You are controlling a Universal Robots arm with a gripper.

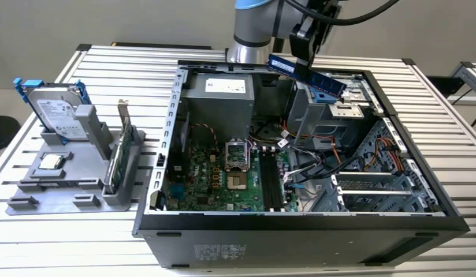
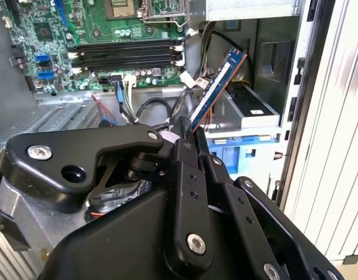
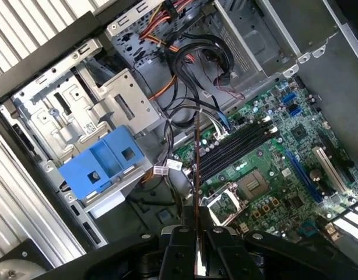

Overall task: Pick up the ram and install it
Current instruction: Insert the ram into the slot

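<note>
While the claw (image 1: 301, 57) is clamped on the ram (image 1: 309, 76), the stick hangs in the air over the far part of the open case (image 1: 300, 222), above the metal drive cage (image 1: 323, 115) and clear of everything below. In the exterior view it sits tilted, with the end toward the exterior view's left higher and the other end lower. The fingers grip it near its middle, so a good part sticks out free on each side. In the second wrist view the ram (image 2: 220, 87) runs out slantwise from the claw (image 2: 182, 127), blue-black board with a pale label. In the first wrist view the ram (image 3: 196, 169) is edge-on, a thin line rising from the claw (image 3: 196, 230). The slots (image 1: 270, 179) on the motherboard (image 1: 215, 176) are well apart from the stick, so it is not yet seated. In both wrist views the slots (image 2: 126, 52) (image 3: 237, 146) read as dark parallel bars with white latches at the ends. The CPU socket (image 1: 234, 153) lies just beside them. A blue bracket (image 3: 103, 163) on the cage shows in the first wrist view. Toward the exterior view's left, on the tabletop (image 1: 454, 144), a grey holder (image 1: 69, 196) carries a hard drive (image 1: 57, 112) upright in blue rails, a green card (image 1: 118, 156) on edge and a small chip (image 1: 53, 163) lying flat.
</note>
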